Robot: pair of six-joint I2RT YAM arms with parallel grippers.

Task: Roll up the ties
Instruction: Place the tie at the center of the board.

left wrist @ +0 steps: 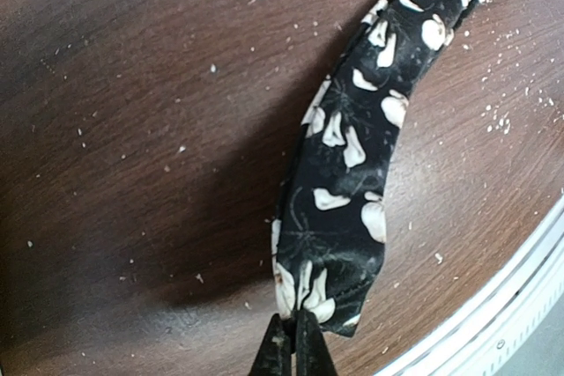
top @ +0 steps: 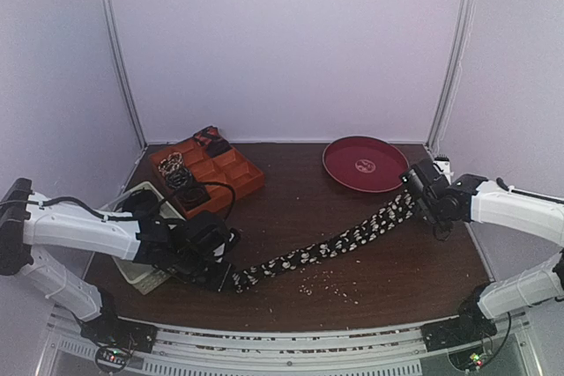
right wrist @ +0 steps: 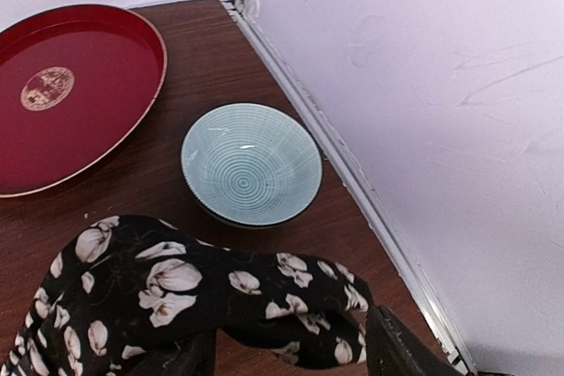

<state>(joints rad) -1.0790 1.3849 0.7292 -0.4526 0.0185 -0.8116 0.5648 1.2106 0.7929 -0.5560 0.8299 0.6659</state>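
Across the dark wooden table, a long black fabric necktie with a white flower print stretches diagonally from front left to back right. At its near end, the left gripper has its fingers pressed together on the fabric's tip. The right gripper is open around the other end, which is raised off the wood, near a round red tray and a ribbed pale-blue bowl.

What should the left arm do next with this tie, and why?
Probably start the roll: turn the left gripper so the pinched tip folds over onto the strip, toward the right gripper. The tie lies stretched across the table, not yet coiled; the left gripper is shut on one end and the right is open around the other end.
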